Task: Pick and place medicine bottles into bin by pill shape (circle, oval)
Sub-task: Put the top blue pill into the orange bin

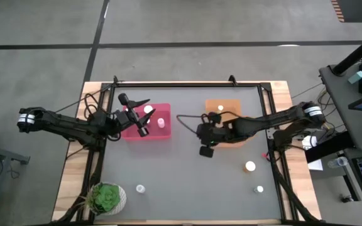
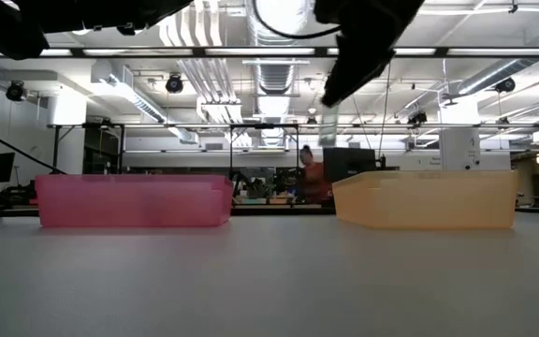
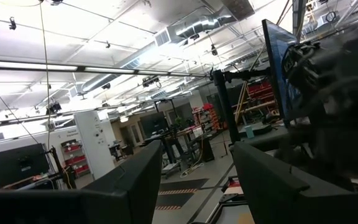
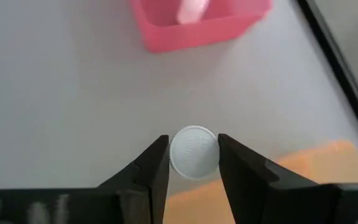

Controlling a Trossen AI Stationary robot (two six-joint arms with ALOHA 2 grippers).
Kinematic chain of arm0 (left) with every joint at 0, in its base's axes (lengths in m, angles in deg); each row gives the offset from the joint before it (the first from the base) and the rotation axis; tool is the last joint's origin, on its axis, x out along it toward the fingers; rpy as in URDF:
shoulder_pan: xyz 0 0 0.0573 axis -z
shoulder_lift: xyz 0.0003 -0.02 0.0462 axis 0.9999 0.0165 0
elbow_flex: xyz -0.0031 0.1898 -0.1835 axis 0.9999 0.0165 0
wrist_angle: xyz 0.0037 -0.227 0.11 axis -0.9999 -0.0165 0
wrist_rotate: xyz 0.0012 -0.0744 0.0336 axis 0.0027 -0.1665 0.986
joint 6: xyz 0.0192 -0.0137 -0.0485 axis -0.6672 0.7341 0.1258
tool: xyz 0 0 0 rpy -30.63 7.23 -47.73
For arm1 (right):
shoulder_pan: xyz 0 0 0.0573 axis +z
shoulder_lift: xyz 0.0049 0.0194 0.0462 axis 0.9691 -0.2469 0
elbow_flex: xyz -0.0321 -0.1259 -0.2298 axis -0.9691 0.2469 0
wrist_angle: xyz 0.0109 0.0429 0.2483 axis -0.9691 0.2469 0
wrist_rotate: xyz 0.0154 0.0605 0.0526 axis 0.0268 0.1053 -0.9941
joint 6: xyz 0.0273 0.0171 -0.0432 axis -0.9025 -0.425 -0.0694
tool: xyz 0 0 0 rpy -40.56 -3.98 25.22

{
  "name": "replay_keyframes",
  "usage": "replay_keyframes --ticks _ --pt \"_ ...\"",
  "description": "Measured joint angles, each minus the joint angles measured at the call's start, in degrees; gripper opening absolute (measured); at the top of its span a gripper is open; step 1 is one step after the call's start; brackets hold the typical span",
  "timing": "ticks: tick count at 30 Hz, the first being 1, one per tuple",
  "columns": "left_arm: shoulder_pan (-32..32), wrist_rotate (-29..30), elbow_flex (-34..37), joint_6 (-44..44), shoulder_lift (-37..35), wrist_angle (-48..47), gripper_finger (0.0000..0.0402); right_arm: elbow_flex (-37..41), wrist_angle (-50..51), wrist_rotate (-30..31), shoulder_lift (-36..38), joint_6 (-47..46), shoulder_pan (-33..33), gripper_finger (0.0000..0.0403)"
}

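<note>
The right gripper (image 4: 193, 155) pinches a white-capped bottle (image 4: 193, 152) by its sides and holds it in the air beside the orange bin (image 1: 224, 108), likely so it can be dropped in with its shape group. Farther off, the left gripper (image 1: 144, 108) hangs with fingers spread and empty over the pink bin (image 1: 162, 133), which already holds bottles, while three more bottles (image 1: 249, 166) wait on the table (image 1: 187, 182).
</note>
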Motion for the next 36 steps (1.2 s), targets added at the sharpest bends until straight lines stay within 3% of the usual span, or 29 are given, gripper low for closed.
replay_keyframes --ticks 10,18,27,36 --pt "0.00 0.00 0.00 0.00 0.00 -0.02 0.0185 11.68 1.43 0.29 14.41 -4.80 -6.03 0.0116" --pt "0.00 0.00 0.00 0.00 0.00 0.00 0.0185 22.81 1.09 0.26 22.66 -9.44 -16.45 0.0114" --pt "0.00 0.00 0.00 0.00 0.00 -0.01 0.0185 29.89 -0.95 -3.04 22.78 -9.60 -25.69 0.0115" --pt "0.00 0.00 0.00 0.00 0.00 -0.01 0.0185 32.28 -3.52 -5.40 21.40 -9.42 -27.78 0.0116"
